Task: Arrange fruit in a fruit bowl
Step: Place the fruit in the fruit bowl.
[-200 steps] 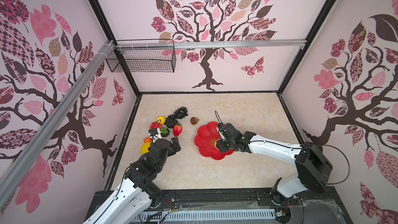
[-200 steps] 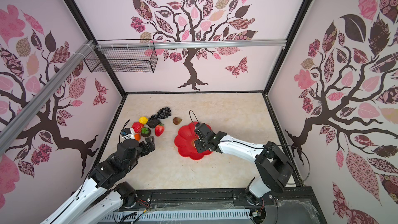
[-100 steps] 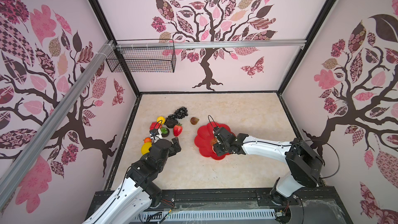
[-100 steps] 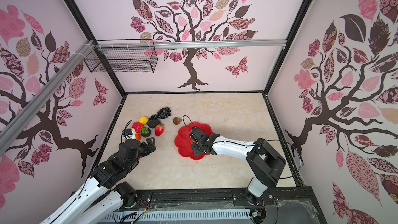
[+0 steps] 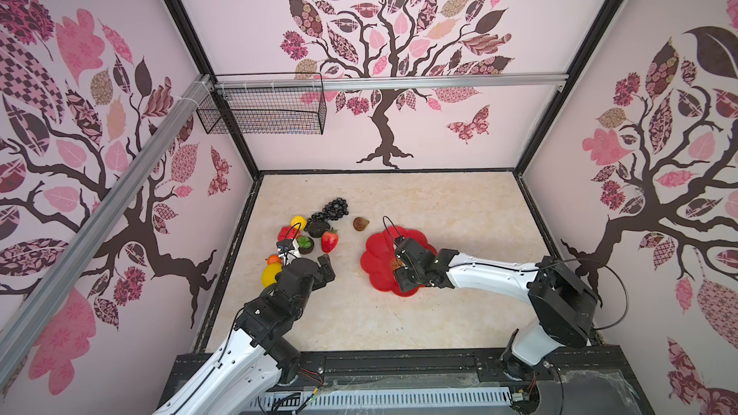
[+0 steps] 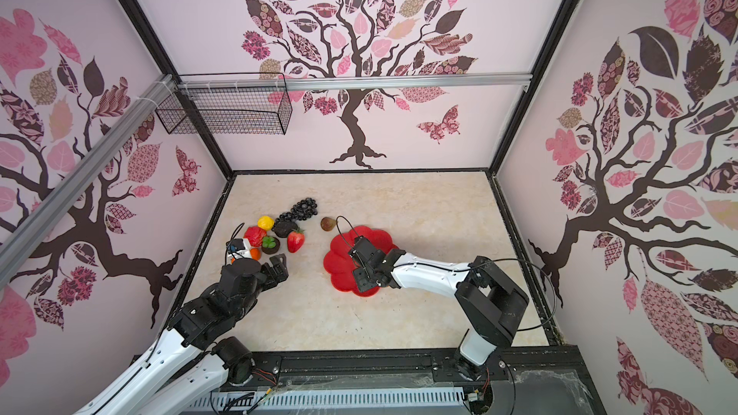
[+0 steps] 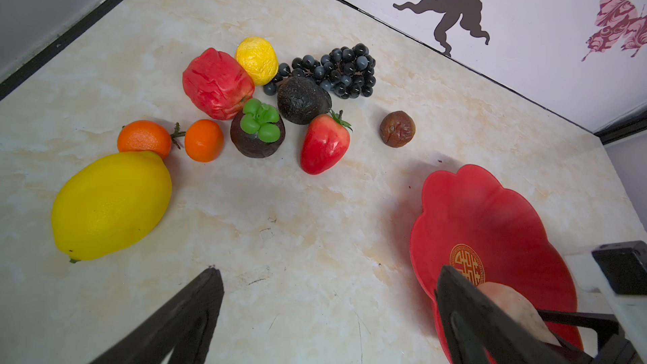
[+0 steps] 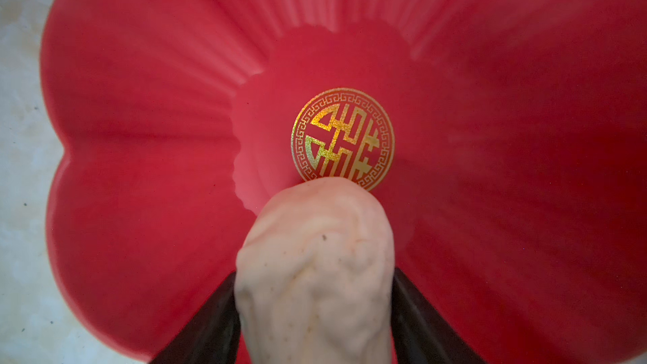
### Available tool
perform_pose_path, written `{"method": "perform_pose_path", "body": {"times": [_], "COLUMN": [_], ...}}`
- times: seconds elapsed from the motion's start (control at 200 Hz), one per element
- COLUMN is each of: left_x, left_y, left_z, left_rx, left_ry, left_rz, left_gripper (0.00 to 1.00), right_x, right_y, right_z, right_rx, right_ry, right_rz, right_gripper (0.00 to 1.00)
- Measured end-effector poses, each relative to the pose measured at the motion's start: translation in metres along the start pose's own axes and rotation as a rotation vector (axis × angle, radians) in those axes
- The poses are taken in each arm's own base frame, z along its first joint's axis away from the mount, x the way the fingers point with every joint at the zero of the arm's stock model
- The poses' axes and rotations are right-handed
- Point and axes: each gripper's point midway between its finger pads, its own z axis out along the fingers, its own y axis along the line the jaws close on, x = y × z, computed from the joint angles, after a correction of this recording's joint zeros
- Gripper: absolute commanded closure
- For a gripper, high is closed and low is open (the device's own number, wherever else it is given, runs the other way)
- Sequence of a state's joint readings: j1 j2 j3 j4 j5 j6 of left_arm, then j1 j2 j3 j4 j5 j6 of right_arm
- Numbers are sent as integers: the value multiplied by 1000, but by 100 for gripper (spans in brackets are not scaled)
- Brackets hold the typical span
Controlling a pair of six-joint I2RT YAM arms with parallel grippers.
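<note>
My right gripper (image 8: pixel 313 274) brackets the cream pear (image 8: pixel 315 239) in the red flower bowl (image 8: pixel 140 99), clamped or freed I cannot tell; released tilted, it may roll out.

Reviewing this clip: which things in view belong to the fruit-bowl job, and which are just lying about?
Job:
bowl, pear, strawberry, apple, grapes, avocado, fig, mangosteen, big lemon, small lemon, oranges.

Not part of it:
wire basket, rail.
</note>
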State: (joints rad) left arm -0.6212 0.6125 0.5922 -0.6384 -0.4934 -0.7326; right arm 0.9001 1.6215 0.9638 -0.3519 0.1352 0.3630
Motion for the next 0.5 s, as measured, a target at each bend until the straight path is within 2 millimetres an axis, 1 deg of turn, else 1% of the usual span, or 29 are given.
{"method": "perform_pose_path", "body": {"times": [0.21,0.345,0.495], "left_x": [1,2,3], "left_y": [1,2,2], "left_z": [1,1,2], "left_rx": [-4,-7,-9], "left_ry": [1,3,6], "left_rz": [1,3,5], "left_gripper": [2,2,2], "right_x": [2,3,-2], "right_y": [0,0,2], "right_z": [0,0,-3], "right_rx": [3,4,0], "right_ry": [10,12,4], "right_rz": [-4,-5,-3], "right_gripper": [26,24,22]}}
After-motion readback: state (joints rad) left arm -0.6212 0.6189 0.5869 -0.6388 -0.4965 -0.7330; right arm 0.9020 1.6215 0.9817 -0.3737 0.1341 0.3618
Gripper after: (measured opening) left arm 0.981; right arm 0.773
